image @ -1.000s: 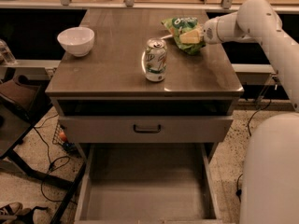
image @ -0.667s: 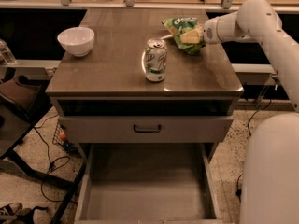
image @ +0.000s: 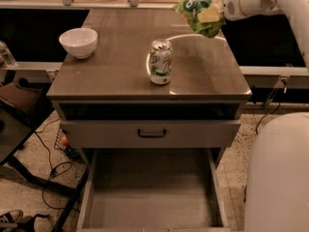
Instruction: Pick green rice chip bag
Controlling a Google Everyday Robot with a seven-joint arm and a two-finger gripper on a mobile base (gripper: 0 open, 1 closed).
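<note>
A white bowl [image: 78, 41] sits near the far left edge of the brown surface [image: 116, 76]. A green-and-white soda can [image: 160, 62] stands upright near the middle, well apart from the bowl. The pincer [image: 211, 16] is above the far right corner. Below, a drawer [image: 96, 133] with a dark handle [image: 151, 133] is closed, while the bottom drawer [image: 152, 202] is pulled out. Cables [image: 48, 151] lie on the floor at left.
</note>
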